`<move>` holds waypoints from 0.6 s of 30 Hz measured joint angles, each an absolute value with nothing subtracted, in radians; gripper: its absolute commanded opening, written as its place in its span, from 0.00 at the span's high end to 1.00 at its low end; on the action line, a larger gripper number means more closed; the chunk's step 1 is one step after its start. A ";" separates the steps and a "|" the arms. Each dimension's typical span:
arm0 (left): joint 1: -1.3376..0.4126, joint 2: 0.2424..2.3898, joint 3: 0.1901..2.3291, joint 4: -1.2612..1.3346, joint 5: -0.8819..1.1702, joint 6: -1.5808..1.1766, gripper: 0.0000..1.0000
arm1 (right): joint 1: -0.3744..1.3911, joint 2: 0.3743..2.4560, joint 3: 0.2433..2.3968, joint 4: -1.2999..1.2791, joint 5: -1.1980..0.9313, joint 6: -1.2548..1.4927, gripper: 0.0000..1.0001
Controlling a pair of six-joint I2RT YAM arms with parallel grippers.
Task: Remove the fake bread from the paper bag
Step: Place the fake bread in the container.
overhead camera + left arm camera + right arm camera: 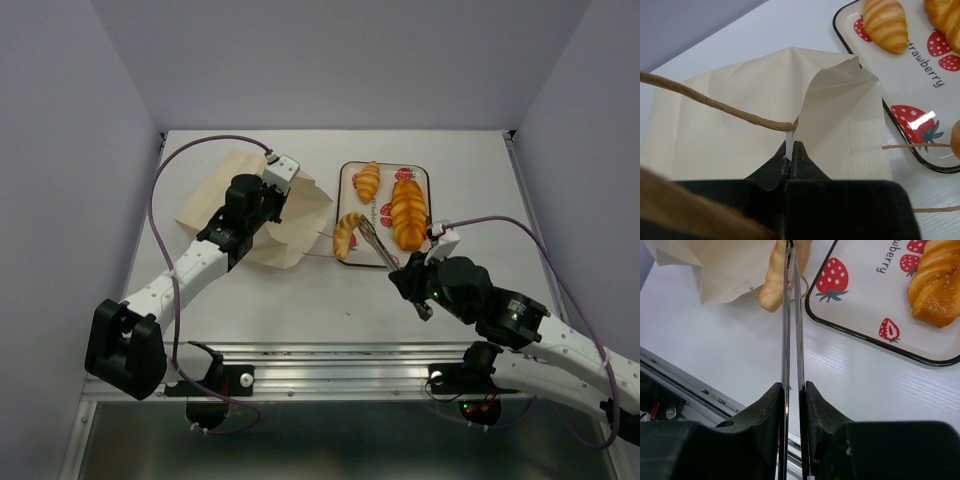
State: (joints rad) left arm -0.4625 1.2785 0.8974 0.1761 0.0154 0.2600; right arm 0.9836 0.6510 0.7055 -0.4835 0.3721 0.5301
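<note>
The cream paper bag [235, 195] lies on its side at the left, its mouth towards the tray. My left gripper [270, 203] is shut on the bag's edge [788, 148] where the cord handle [715, 105] is attached. My right gripper [412, 283] is shut on metal tongs [375, 245], which also show in the right wrist view [791, 315]. The tong tips close on the crescent croissant [347, 233] at the tray's left rim, just outside the bag's mouth [771, 287]. A small croissant [368, 180] and the long loaf [407, 210] lie on the tray.
The white strawberry-print tray [343, 190] with a black rim lies in the middle, right of the bag. A loose cord handle [912, 146] stretches from the bag towards the crescent croissant. A metal rail [330, 360] runs along the near edge. Grey walls stand on both sides.
</note>
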 measured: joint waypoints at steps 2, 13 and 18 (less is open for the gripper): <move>-0.447 1.279 0.897 0.173 0.008 0.264 1.00 | 0.984 0.668 0.716 -0.486 0.389 0.532 0.99; -0.379 1.279 0.875 0.169 -0.032 0.306 1.00 | 0.983 0.781 0.766 -0.488 0.510 0.530 0.99; -0.379 1.266 0.830 0.159 -0.031 0.337 1.00 | 0.960 0.845 0.809 -0.458 0.510 0.508 0.99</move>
